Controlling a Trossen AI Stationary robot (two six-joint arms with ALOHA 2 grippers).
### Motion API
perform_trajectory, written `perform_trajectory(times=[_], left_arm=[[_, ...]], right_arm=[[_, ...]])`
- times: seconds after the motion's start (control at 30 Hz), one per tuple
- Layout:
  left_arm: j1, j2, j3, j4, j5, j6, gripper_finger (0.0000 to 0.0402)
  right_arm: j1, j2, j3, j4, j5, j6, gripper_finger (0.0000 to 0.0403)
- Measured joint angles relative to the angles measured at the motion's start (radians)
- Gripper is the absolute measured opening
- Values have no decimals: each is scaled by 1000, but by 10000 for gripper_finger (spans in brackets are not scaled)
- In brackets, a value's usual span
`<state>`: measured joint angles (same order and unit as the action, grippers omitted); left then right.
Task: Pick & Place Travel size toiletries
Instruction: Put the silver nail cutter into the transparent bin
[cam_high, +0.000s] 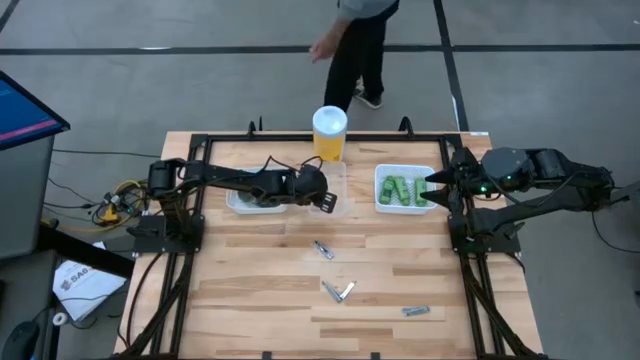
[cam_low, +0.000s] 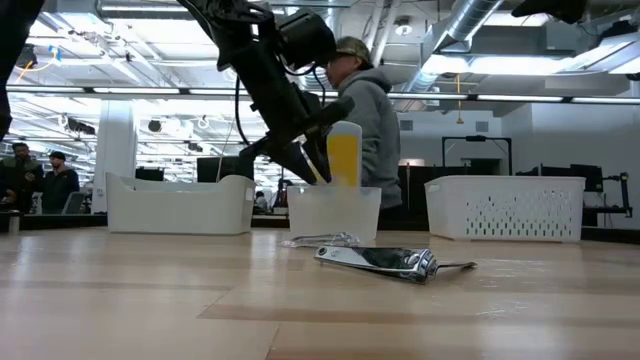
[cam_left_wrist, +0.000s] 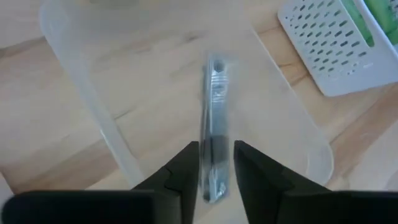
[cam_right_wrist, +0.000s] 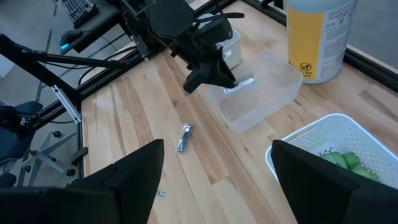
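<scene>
My left gripper (cam_high: 327, 201) is above the clear tray (cam_high: 333, 180) and opening, letting go of a slim silvery item (cam_left_wrist: 214, 106). That item also shows in the right wrist view, close to the fingers over the tray (cam_right_wrist: 244, 83). Small green bottles (cam_high: 405, 189) lie in the white perforated basket (cam_high: 383, 205). More slim silvery items lie flat on the table (cam_high: 323, 249), (cam_high: 338, 292), (cam_high: 416, 312). My right gripper (cam_right_wrist: 217, 180) is open beside the white basket, at the table's right edge, touching nothing. No dark round pots show. My left gripper no longer pinches the slim silvery item between its two fingers. The fingers (cam_left_wrist: 186, 168) slant down toward the table's right. The item is let go into the clear tray.
A tall yellow cylinder with a white lid (cam_high: 329, 133) stands just beyond the clear tray. A white tray (cam_high: 248, 203) sits under the left arm. A person (cam_high: 358, 50) stands beyond the table's far edge. Bare wood stretches across the near half of the table around the loose items.
</scene>
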<state>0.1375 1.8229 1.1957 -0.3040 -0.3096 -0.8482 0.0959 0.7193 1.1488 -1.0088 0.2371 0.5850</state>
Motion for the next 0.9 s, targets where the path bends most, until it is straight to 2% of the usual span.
perform_trajectory(times=[0.2,0.33,0.47,0.63,0.8,0.9], left_arm=[[-1,0,0,0,8,6,171],[-4,-49,-1,23,157,72,207],[-68,-168,1,41,246,261,211],[-207,-295,2,65,256,591,203],[-305,-314,2,68,240,717,216],[-339,-277,2,70,238,773,233]], right_arm=[[0,0,0,0,0,0,290],[0,0,0,-1,0,1,290],[0,0,0,-1,0,2,290],[0,0,0,-1,0,4,290],[0,0,0,-2,0,18,290],[1,0,0,-1,0,18,290]])
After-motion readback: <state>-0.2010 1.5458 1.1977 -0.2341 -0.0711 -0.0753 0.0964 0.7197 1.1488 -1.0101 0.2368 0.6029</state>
